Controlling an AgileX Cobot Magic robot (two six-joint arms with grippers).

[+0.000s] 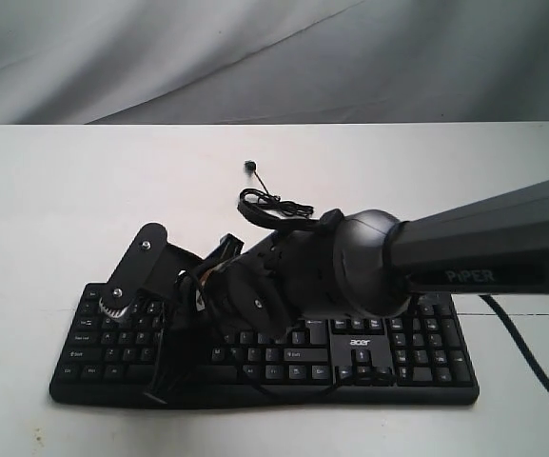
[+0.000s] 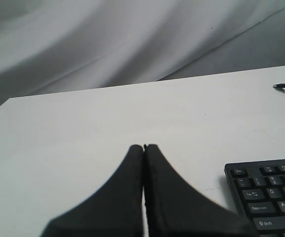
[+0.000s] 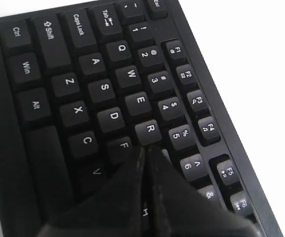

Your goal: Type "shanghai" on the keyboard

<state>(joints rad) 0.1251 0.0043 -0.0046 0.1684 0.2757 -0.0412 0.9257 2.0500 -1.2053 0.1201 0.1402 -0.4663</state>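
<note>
**A:** Outside camera first. Where's the keyboard?

**B:** The keyboard (image 1: 284, 367) lies flat on the white tabletop (image 1: 65, 190), toward the near edge, with its number pad on the right of the view. Its cable (image 1: 274, 205) is coiled just behind it.

**A:** And the arm?

**B:** The right arm (image 1: 483, 248) comes in from the right and crosses above the middle of the keyboard, hiding many keys. Its far end is over the left half. From here I cannot tell how the fingers stand.

**A:** Left wrist camera?

**B:** The left claw (image 2: 143, 147) has its two fingers pressed flat together with nothing between them. It hangs over bare tabletop (image 2: 83, 123), apart from the keyboard (image 2: 268, 197). Only the corner of the keyboard with Tab, Caps Lock and Shift shows. The plug of the cable (image 2: 279, 86) lies on the tabletop farther off.

**A:** Right wrist camera?

**B:** The right claw (image 3: 145, 150) is likewise pinched tight and empty, its fingers meeting in one point. That point is over the letter keys of the keyboard (image 3: 83, 98), just beside R and F. I cannot tell whether it presses a key or only hovers. White tabletop (image 3: 261, 74) shows past the function row.
</note>
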